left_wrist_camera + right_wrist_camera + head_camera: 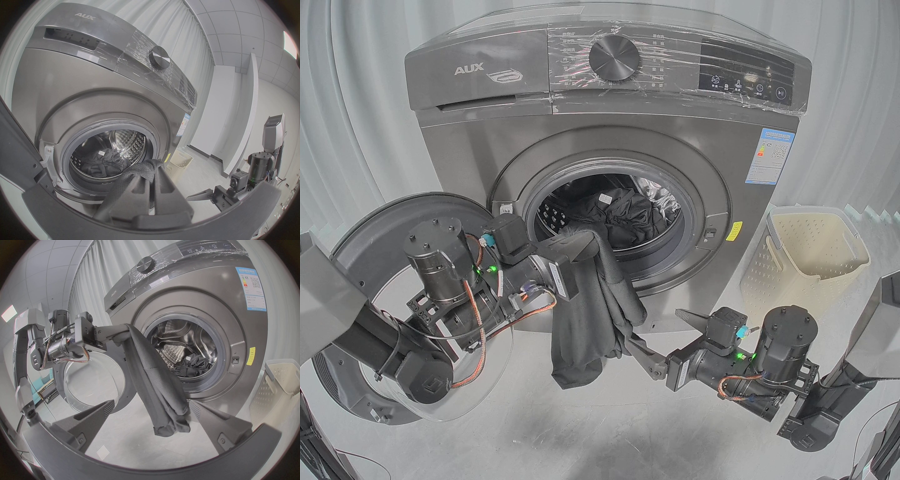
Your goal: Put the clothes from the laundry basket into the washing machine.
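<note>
Nearest, low on the robot's right, the right gripper (653, 326) sits well above the floor (600, 425) with its two fingers spread wide and nothing clamped between them. The lower end of a hanging dark garment (584, 325) dangles in the gap, and in the head view its hem overlaps the lower finger, though I cannot tell whether they really touch. The garment falls in one long fold, its bunched bottom edge clear of the floor. Higher up and to the robot's left, the left gripper (578, 240) has its fingers closed tight on the top of that same garment, the cloth draped over the fingertips, right at the lower left lip of the round opening of the washing machine (487, 144). Beside that arm the door (362, 250) stands swung wide open to the left. Inside the drum (131, 143), more dark clothes (622, 219) lie in a heap on the bottom, a small white tag showing on them. To the right of the machine, on the floor near its front corner, stands the cream laundry basket (831, 250), upright, its sides perforated. A pale curtain (337, 94) hangs behind everything
</note>
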Motion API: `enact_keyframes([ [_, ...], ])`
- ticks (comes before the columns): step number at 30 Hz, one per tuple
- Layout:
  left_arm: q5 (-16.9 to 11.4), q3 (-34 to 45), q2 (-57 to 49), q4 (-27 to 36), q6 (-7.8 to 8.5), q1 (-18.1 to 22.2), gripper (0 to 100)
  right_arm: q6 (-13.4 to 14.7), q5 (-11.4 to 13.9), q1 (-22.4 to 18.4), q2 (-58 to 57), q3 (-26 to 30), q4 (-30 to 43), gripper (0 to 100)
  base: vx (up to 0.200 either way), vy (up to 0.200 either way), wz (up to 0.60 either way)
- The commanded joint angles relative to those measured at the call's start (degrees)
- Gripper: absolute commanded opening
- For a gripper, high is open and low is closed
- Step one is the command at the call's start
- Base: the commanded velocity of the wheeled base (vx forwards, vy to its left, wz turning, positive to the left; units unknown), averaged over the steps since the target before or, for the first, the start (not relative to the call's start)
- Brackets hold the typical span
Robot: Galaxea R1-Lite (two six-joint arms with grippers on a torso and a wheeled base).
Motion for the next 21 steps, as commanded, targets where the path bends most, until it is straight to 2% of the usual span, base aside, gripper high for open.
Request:
enact_keyframes([
  [1,0.0,-0.5,0.2,0.0,-0.03,-0.1,0,0.0,0.0,-0.9,3.1,-1.9,-0.8,100,0.000,0.000,0.00],
  [14,0.0,0.7,-0.5,-0.5,-0.03,-0.1,0,-0.1,0.0,-0.2,5.2,-10.5,-0.6,100,0.000,0.000,0.00],
  [21,0.0,2.2,-0.9,-0.9,-0.03,-0.2,0,-0.2,-0.2,-1.4,7.7,-16.9,0.2,100,0.000,0.000,0.00],
])
